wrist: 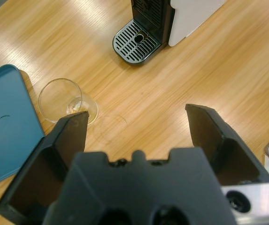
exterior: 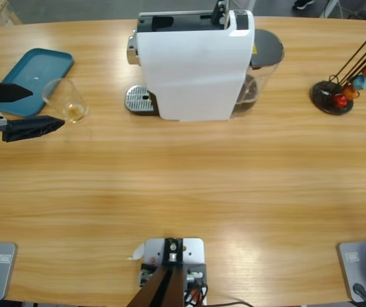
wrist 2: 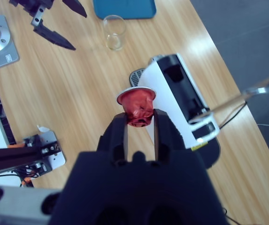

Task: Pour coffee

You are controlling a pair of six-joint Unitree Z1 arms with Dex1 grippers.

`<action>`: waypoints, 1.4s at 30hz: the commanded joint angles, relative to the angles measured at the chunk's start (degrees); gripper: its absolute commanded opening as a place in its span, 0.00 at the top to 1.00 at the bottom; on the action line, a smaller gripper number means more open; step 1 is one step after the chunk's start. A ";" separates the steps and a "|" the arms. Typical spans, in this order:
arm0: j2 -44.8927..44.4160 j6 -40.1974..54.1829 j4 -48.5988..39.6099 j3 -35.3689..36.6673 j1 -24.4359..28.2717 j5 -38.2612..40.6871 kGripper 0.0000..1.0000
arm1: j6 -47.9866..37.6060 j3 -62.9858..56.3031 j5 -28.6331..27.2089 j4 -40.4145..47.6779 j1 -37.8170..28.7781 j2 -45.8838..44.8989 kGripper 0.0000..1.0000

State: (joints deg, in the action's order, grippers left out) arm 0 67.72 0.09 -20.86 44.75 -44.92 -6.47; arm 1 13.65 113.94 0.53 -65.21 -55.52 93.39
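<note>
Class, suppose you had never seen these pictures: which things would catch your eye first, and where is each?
The white coffee machine stands at the table's far edge, near the middle. The right gripper, high above the table, pinches a red capsule. The left gripper is open beside a glass with a little coffee, next to a blue tray.

You see amber coffee (exterior: 75, 113) in the clear glass tumbler (exterior: 66, 99), a teal plastic tray (exterior: 32, 77) beyond your black left hand (exterior: 32, 109), and a crumpled red foil capsule (wrist 2: 137, 106) in your black right hand (wrist 2: 139, 127).

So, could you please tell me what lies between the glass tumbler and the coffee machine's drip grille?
Nothing: only bare wooden table separates the small clear glass tumbler from the white coffee machine's metal drip grille, as the high view shows.
</note>
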 commanded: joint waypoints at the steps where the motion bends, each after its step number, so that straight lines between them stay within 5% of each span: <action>1: 1.53 -0.61 -0.24 -0.89 -0.43 0.14 0.10 | 2.78 4.59 3.26 -0.44 -0.64 8.58 0.85; 17: 1.55 -0.79 -0.24 -0.89 -0.43 0.06 0.10 | 11.50 10.51 3.86 2.39 -0.64 19.23 0.85; 27: 1.62 -0.79 -0.24 -0.89 -0.43 0.06 0.10 | 13.47 10.51 -3.47 6.52 0.06 21.41 0.85; 42: 1.55 -0.88 -0.24 -0.98 -0.43 0.06 0.10 | 13.30 4.31 -5.63 10.23 3.38 21.48 0.85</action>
State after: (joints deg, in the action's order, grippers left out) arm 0 67.73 -0.34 -20.86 44.75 -44.92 -6.47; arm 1 26.38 123.75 -3.93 -57.15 -53.90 112.28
